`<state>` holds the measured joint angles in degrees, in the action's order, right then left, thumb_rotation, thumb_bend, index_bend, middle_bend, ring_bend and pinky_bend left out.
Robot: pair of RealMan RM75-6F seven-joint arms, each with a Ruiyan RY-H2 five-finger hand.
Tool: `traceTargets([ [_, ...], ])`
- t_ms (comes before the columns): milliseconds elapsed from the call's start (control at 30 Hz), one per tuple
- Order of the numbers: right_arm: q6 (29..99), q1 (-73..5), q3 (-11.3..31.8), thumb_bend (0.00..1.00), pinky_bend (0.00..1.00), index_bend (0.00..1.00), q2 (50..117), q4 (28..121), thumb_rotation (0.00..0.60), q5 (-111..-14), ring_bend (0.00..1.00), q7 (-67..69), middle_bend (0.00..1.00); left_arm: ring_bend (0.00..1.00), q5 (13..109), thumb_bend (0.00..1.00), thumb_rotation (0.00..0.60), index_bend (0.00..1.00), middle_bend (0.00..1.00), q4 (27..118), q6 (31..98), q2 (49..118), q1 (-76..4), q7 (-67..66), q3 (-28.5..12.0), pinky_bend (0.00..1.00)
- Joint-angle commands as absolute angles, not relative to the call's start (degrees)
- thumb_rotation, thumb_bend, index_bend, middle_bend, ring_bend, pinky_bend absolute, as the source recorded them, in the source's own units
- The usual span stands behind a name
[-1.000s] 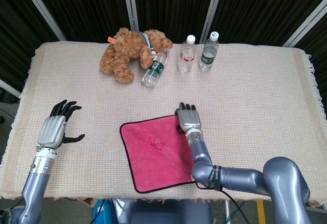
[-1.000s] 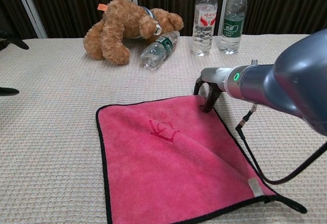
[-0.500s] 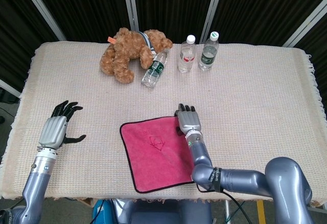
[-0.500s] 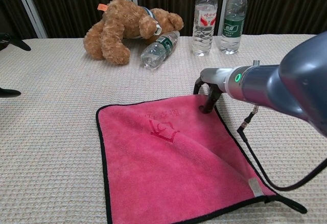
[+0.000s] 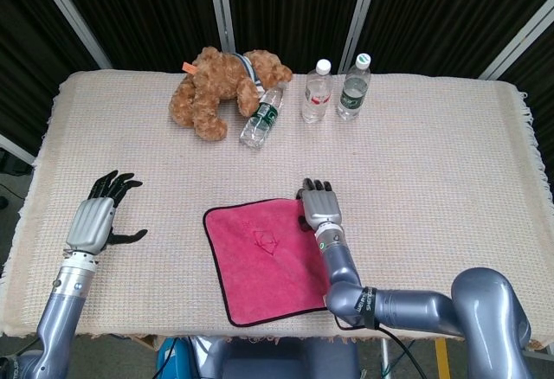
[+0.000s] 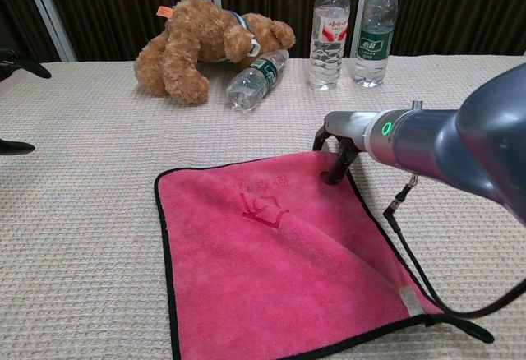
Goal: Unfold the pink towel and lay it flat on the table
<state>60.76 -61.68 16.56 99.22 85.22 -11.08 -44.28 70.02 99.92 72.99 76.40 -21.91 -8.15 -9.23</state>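
The worktop (image 5: 433,163) carries the pink towel (image 5: 264,258) near its front edge, spread open in a single layer with a soft crease running toward its near right corner. Over the last second the towel has barely shifted; its far edge has slid slightly toward you. Judge the unfolding as essentially complete; only light smoothing remains.

Your right hand (image 5: 318,206) has eased back a little and rests on the towel's far right corner, fingers pressing down on the cloth. Whether it pinches the cloth or only presses it cannot be told from either view.

Your left hand (image 5: 97,219) hovers well to the left of the towel, fingers spread, holding nothing, almost unmoved.

The teddy bear (image 5: 221,89) and the bottles (image 5: 317,91) stand at the far edge, untouched.
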Motion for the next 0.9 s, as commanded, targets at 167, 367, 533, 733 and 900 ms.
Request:
traceTargets([
  [167,61.77,-61.22,16.86,0.50,0.00,0.59,99.23,85.90,0.600,-12.56,0.00,-43.82,0.13,0.00,70.08,0.17,0.600,0.20,0.11,99.98,72.74,76.43,-21.91,-8.11,-9.14,0.00],
  [367,61.71,-61.11,17.20,0.55,0.00,0.61,99.02,86.47,0.600,-12.38,0.00,-44.06,0.14,0.00,70.23,0.17,0.600,0.20,0.11,100.14,72.73,76.34,-21.84,-7.93,-9.15,0.00],
  [533,61.95,-60.93,17.08,0.55,0.00,0.61,99.07,86.74,0.600,-12.56,0.00,-44.21,0.14,0.00,70.35,0.17,0.600,0.20,0.11,100.27,72.70,76.28,-21.79,-7.81,-9.12,0.00],
  [733,62.29,-60.78,17.56,0.55,0.00,0.61,99.11,86.47,0.600,-13.47,0.00,-43.76,0.14,0.00,70.60,0.17,0.600,0.20,0.11,100.44,72.85,76.31,-21.70,-7.74,-9.10,0.00],
  [900,62.78,-60.23,17.89,0.55,0.00,0.61,99.71,85.37,0.600,-15.92,0.00,-41.98,0.14,0.00,70.74,0.17,0.600,0.21,0.11,100.56,72.91,76.31,-21.66,-7.81,-9.06,0.00],
])
